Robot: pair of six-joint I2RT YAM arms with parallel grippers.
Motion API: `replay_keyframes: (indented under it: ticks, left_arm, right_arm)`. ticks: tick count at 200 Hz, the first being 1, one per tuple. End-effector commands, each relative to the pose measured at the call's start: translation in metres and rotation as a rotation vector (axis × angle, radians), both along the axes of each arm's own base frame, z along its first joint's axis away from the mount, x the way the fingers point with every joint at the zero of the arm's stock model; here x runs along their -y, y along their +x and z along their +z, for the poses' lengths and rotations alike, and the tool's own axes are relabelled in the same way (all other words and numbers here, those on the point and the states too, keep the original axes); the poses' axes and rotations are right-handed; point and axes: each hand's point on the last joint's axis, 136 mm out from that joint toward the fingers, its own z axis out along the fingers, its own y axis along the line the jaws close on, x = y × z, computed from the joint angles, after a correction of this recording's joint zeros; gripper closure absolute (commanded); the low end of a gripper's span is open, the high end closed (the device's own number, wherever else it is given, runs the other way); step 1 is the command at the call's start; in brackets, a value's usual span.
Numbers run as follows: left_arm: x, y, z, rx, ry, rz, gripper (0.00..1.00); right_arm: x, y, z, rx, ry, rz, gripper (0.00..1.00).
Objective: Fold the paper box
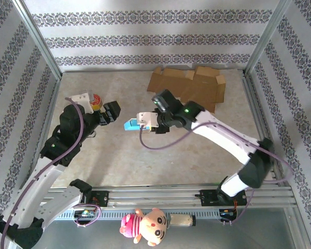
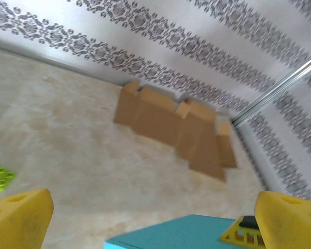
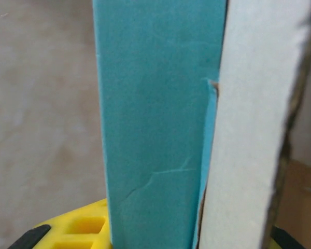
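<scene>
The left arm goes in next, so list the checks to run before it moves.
1. right gripper clamped on the paper box: ok.
2. left gripper open, fingers wide apart: ok.
3. left gripper apart from the box, seen from above: ok.
4. Box flaps folded shut: cannot tell, too close in the wrist view.
5. flat cardboard lying at the back, away from both grippers: ok.

Our left arm stretches forward on its own side, its end effector (image 1: pixel 110 112) spread wide, yellow fingertips (image 2: pixel 18 218) far apart. Our right arm bends inward toward centre, its end effector (image 1: pixel 139 123) clamped on the paper box (image 1: pixel 129 125).
</scene>
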Motion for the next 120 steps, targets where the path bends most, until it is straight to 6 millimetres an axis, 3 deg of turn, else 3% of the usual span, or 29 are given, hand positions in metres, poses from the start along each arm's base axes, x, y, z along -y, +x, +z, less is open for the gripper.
replay_keyframes:
  ticks: [1, 32, 61, 73, 94, 120]
  left_arm:
    - [-0.012, -0.021, -0.027, -0.053, 0.194, -0.038, 0.0]
    - [-0.016, -0.038, -0.037, -0.058, 0.178, -0.054, 0.0]
    - [-0.023, -0.044, -0.049, -0.071, 0.175, -0.024, 0.0]
    - [-0.023, -0.044, -0.051, -0.071, 0.167, -0.022, 0.0]
    - [-0.019, -0.042, -0.054, -0.073, 0.156, -0.037, 0.0]
    - [-0.013, -0.039, -0.057, -0.087, 0.167, -0.065, 0.0]
  right_arm:
    - [0.029, -0.043, -0.049, -0.323, -0.248, -0.001, 0.68]
    - [0.008, -0.007, -0.066, -0.274, -0.267, -0.053, 0.66]
    - [-0.001, 0.002, -0.089, -0.306, -0.292, -0.08, 0.62]
    - [-0.004, 0.003, -0.095, -0.31, -0.29, -0.079, 0.55]
    - [-0.007, 0.003, -0.095, -0.306, -0.275, -0.077, 0.43]
    - [-0.007, 0.005, -0.078, -0.273, -0.225, -0.087, 0.33]
